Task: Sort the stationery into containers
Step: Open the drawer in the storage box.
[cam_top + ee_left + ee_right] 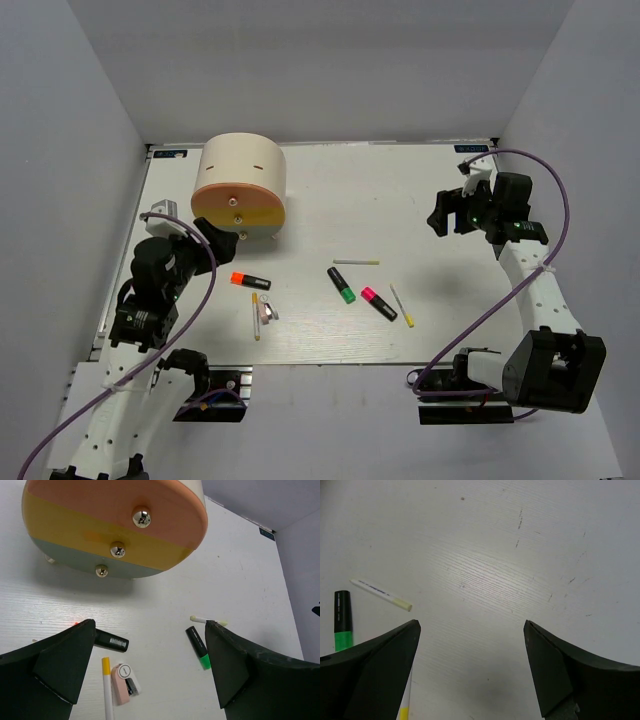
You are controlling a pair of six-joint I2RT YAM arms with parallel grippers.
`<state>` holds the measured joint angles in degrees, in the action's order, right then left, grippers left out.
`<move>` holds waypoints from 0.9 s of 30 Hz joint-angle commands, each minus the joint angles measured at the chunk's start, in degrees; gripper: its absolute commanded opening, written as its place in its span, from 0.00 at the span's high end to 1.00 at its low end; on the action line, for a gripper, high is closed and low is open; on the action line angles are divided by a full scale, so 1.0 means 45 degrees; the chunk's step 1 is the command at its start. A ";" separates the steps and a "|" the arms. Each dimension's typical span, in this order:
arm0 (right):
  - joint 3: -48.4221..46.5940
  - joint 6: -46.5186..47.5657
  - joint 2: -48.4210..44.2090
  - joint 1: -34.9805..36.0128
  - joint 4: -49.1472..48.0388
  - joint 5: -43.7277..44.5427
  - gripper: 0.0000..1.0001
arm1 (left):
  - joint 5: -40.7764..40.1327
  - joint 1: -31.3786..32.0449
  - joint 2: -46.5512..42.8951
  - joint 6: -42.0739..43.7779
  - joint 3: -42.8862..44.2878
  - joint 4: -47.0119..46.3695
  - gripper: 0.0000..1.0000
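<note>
Jaws spread wide on our left gripper (150, 645) and right gripper (470, 640), both empty. We see the orange-capped marker (249, 281), green-capped marker (341, 284), pink-capped marker (378, 303), thin sticks (356, 262) and pinkish clip (268, 312) lying loose, near-right of the far-left cream drawer cabinet (240, 185).

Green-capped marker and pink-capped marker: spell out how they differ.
The green-capped marker has a green cap, the pink-capped marker a pink one. The green-capped marker's cap points toward the near edge of the table; the pink-capped marker's cap points away from it. Both are short, black-bodied, lying flat.
</note>
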<state>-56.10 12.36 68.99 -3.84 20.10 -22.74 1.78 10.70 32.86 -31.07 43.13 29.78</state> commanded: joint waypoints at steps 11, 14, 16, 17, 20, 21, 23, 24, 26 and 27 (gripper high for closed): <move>-0.0756 0.4050 -0.0331 0.0052 0.2896 -0.2271 0.10 | 0.0210 -0.0053 0.0256 -0.0438 0.0219 -0.0309 0.00; -0.1048 0.4343 -0.0195 0.0091 0.3268 -0.1511 0.10 | -0.0101 -0.0053 0.0256 -0.0944 0.0102 -0.0309 0.11; -0.1381 0.4672 -0.0040 0.0110 0.3694 -0.0729 0.10 | -0.0103 -0.0053 0.0256 -0.1083 -0.0131 -0.0426 0.33; -0.1498 0.4946 0.0000 0.0091 0.3853 -0.0573 0.10 | -0.0103 -0.0053 0.0256 -0.1200 -0.0132 -0.0426 0.44; -0.1890 0.5746 0.0059 0.0071 0.4633 -0.0435 0.10 | -0.0296 -0.0053 0.0373 -0.1766 -0.0425 -0.0660 0.79; -0.1851 0.5788 0.0059 0.0091 0.4713 -0.0454 0.10 | -0.0453 -0.0053 0.0528 -0.1903 -0.0425 -0.0661 0.79; -0.1754 0.6002 0.0156 0.0071 0.5237 -0.1074 0.10 | -0.0454 -0.0053 0.0899 -0.1904 -0.0425 -0.0991 0.50; -0.1734 0.6158 0.0234 0.0091 0.5357 -0.1195 0.10 | -0.0454 -0.0053 0.1094 -0.1904 -0.0425 -0.0993 0.33; -0.1539 0.5790 0.0585 0.0052 0.5358 -0.2010 0.13 | -0.0298 -0.0053 0.1523 -0.1904 -0.0309 -0.1421 0.26; -0.1538 0.5788 0.0722 0.0032 0.5629 -0.2190 0.47 | -0.0182 -0.0053 0.1990 -0.1904 -0.0153 -0.1538 0.24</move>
<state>-62.52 37.76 70.46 -3.62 41.23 -27.99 0.82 10.70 39.05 -39.00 41.60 25.96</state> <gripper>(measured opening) 0.729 0.744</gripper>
